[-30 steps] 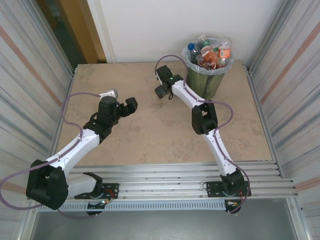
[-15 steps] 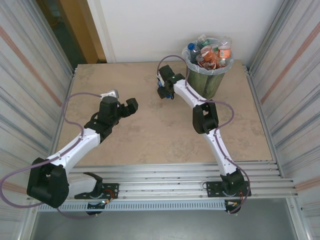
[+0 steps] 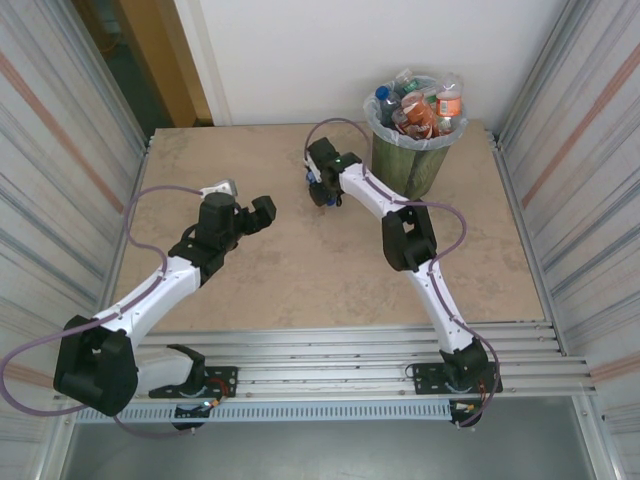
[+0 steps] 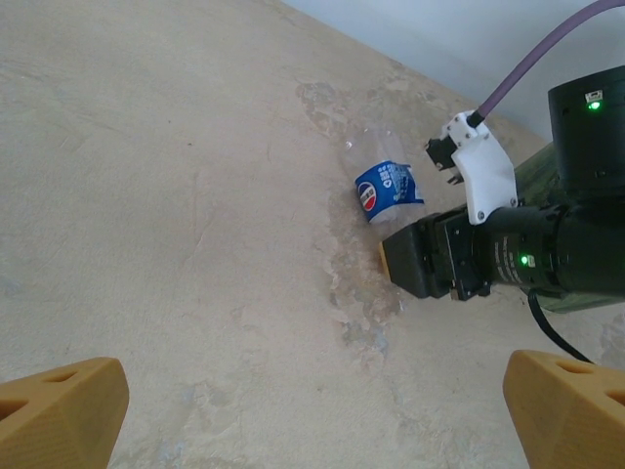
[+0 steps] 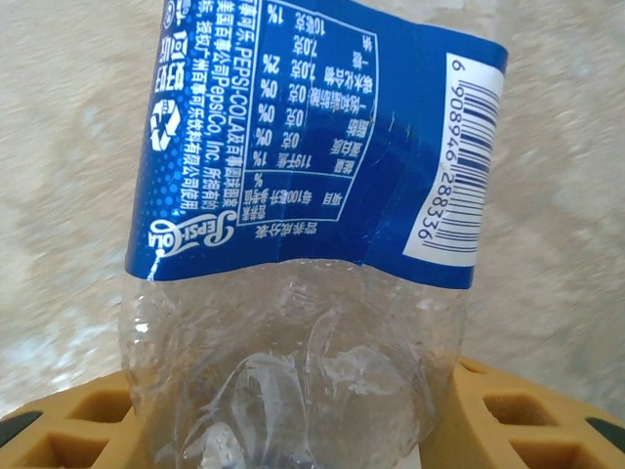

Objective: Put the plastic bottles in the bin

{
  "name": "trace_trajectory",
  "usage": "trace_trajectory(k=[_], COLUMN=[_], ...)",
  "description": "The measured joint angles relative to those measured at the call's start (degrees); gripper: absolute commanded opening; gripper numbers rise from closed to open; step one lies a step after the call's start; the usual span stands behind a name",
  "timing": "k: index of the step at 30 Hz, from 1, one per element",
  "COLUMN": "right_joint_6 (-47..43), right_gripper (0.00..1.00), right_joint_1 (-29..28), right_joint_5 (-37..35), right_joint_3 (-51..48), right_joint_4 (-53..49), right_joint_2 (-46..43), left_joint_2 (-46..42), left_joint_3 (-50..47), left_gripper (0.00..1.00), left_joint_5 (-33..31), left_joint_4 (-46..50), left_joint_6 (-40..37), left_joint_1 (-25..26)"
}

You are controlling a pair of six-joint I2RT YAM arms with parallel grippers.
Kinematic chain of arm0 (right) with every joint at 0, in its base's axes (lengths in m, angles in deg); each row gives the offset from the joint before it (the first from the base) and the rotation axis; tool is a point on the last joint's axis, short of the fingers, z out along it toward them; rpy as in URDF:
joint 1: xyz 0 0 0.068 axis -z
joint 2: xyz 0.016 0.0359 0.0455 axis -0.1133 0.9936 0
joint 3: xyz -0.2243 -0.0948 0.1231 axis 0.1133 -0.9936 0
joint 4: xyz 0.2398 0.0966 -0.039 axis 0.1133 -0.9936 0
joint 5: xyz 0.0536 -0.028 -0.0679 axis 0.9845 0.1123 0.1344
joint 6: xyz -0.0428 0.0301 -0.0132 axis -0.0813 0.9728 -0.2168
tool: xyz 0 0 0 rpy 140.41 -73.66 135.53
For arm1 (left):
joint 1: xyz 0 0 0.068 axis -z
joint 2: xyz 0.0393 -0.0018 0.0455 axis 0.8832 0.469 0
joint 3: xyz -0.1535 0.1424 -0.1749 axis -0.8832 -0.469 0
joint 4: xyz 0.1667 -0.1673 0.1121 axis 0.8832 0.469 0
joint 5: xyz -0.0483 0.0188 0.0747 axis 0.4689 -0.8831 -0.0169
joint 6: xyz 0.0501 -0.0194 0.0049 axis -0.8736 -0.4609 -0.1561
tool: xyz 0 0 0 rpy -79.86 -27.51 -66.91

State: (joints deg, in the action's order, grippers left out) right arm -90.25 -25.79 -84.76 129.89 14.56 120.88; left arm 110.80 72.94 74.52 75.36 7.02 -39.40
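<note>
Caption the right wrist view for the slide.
Right end effector grips a clear, blue-label bottle; table behind.

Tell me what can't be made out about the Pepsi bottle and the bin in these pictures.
- Pepsi bottle, neck and cap: right wrist view, cut off by the top edge; left wrist view, too small.
- Whether the right jaws pinch it: right wrist view, its base covers the pads.
- Lower bottles in the bin: top view, buried under the pile.
</note>
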Motion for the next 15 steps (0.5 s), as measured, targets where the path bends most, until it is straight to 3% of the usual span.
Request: trace_trajectory(k=[7,15], right_joint_6=[1.86,2.49], right_gripper=[0.24,0.22], right_joint_1=[-2.29,-4.42], right_joint_5=[1.97,1.40], right_joint_3=[-9.97,-22.99], right_joint_4=[0.55,5.51], right_joint_2=[-8.48,-24.46], left_joint_2=[-1.20,-1.92], left_joint_3=[-0.02,0.00], left_gripper=[0.99,0.99], left_joint_5=[0.04,1.46], left_joint_4=[0.02,0.00], left_joint_6=[0.22,0.42], left_joint_1=[-1.36,-3.06])
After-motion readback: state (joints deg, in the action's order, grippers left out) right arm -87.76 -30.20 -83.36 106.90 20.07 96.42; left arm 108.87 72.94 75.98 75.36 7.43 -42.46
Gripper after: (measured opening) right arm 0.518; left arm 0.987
